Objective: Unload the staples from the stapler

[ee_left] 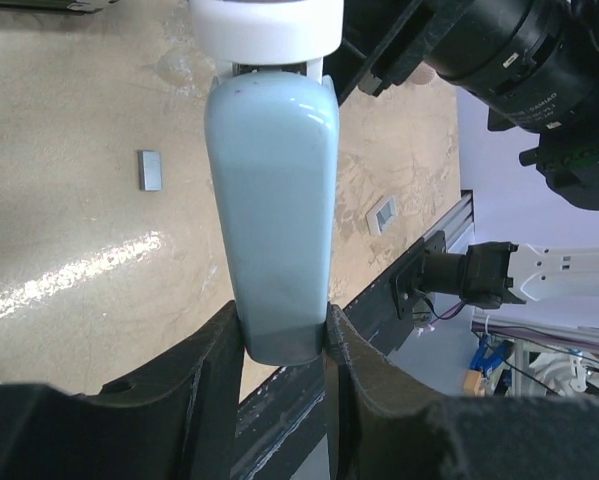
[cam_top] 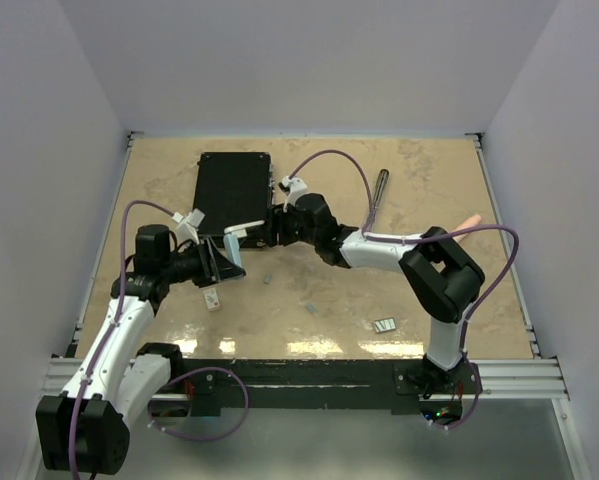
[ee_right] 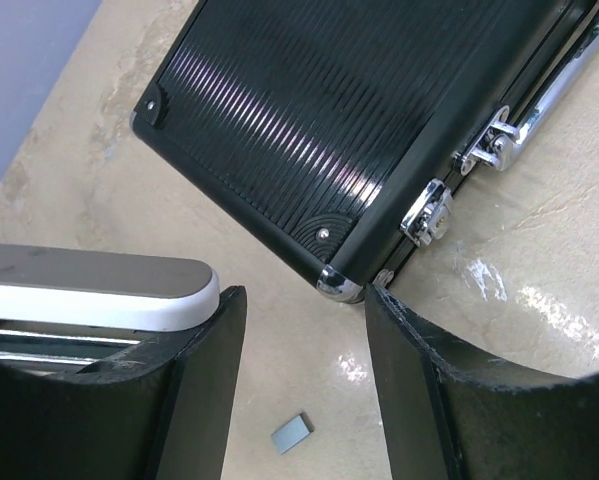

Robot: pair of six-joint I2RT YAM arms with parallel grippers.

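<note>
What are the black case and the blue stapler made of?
The black case looks like ribbed, glossy hard plastic or painted metal, with mirror-shiny metal latches. The stapler looks like smooth pale-blue plastic: soft sheen, rounded moulded edges.

stapler [ee_left: 269,220] is showing smooth glossy plastic | case [ee_right: 359,110] is gleaming, ribbed, with chrome latches [ee_right: 426,212] | table [cam_top: 319,300] is shining, polished

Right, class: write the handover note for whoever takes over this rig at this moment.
Left gripper: fingers shut on the stapler.
Right gripper: open, empty, beside the stapler's white top, near the black case.
Staples: a few strips lie loose on the table.
To do: the stapler's inside is hidden; check it for more.
</note>
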